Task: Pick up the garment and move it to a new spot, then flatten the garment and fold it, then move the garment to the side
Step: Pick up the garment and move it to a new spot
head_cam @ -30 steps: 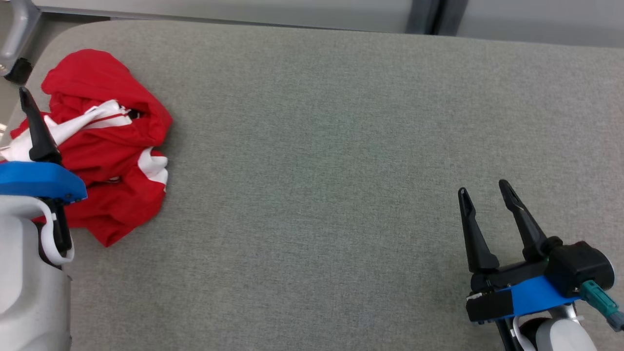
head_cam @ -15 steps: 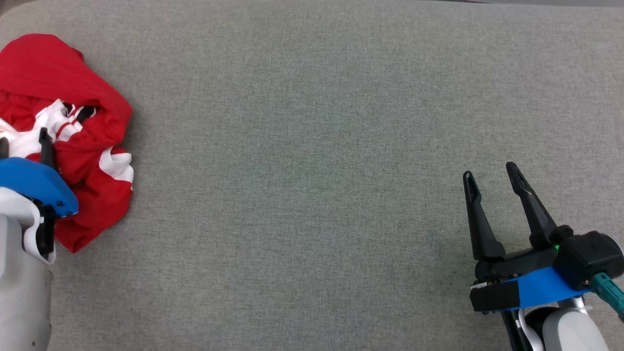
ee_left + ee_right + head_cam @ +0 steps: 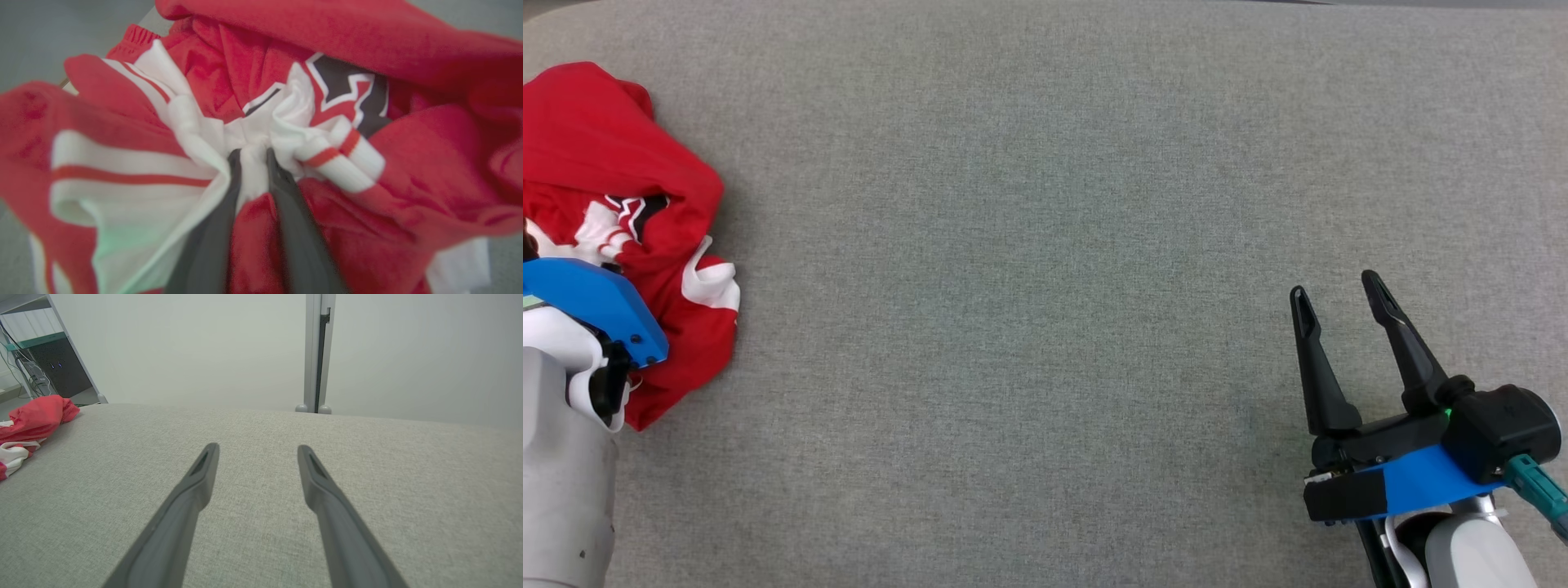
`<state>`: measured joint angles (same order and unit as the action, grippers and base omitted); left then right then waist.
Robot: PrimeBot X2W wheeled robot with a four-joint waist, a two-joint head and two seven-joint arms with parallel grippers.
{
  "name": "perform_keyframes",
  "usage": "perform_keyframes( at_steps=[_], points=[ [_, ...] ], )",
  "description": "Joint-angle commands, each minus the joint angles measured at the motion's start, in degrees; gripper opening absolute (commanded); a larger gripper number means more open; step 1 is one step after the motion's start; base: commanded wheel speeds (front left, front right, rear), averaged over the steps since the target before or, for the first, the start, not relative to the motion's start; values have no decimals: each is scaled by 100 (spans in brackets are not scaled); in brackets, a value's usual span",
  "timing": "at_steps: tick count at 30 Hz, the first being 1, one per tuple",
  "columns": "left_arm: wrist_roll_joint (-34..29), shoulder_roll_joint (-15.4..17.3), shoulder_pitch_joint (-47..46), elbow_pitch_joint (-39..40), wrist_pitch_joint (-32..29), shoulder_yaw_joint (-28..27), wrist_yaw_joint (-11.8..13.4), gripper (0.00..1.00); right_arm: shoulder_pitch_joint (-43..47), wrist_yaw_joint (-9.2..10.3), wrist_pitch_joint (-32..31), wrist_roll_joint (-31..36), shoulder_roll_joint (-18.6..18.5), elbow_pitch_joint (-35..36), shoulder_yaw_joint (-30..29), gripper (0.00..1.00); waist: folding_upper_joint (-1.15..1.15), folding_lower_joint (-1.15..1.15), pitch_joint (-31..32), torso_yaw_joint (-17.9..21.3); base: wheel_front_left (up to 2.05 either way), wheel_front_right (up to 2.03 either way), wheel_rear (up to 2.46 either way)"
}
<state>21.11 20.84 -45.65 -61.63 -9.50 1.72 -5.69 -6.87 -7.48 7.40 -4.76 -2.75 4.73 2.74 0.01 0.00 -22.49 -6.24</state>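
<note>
Two grippers show over a wide table (image 3: 1045,245) with a soft grey top. One red garment (image 3: 613,155) lies in a crumpled heap at the far left side of the table, close to its left edge. It is red with white bands, thin red stripes on the white, and a bit of black print. The left gripper (image 3: 252,157) is down in the heap. In the left wrist view its two dark fingers (image 3: 214,237) stand close together. A fold of white cloth is pinched between their tips, so it is holding the garment. Red and white cloth bunches up all around the fingers. In the head view a blue part (image 3: 596,306) of the left wrist sits over the near side of the heap and hides the fingers. The right gripper (image 3: 1334,287) is well apart from the garment, at the lower right of the table. Its fingers are spread wide. They do not touch the table top. In the right wrist view the garment is a small red lump far off to the left. A pale wall (image 3: 184,347) with a grey post (image 3: 314,355) stands behind the table.
</note>
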Motion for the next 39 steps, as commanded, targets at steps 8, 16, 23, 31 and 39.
perform_keyframes(
  at_steps=[8, 16, 23, 31, 39],
  points=[
    [-101, 95, -201, 362, 675, 165, -62, 0, -28, -3, 119, -120, -23, -162, 22, 100, -1, 0, 218, 51, 0, 0, 0],
    [-169, 75, -377, 1211, 1450, 338, -116, 0, 57, -3, 245, -279, -25, -391, 107, 100, -1, 0, 570, 156, 0, 0, 0],
    [-321, 57, -681, 2434, 1690, 624, -143, 0, 105, -3, 401, -436, -25, -597, 187, 100, -1, 0, 830, 435, 0, 0, 0],
    [-378, -134, -1016, 3923, 1564, 1015, -154, 0, 51, -3, 573, -674, -24, -815, 278, 100, -1, 0, 944, 1039, 0, 0, 0],
    [-325, -523, -1206, 5024, 1150, 1702, -177, 0, 61, -3, 707, -862, -24, -1065, 284, 100, -1, 0, 932, 1731, 0, 0, 0]
  ],
)
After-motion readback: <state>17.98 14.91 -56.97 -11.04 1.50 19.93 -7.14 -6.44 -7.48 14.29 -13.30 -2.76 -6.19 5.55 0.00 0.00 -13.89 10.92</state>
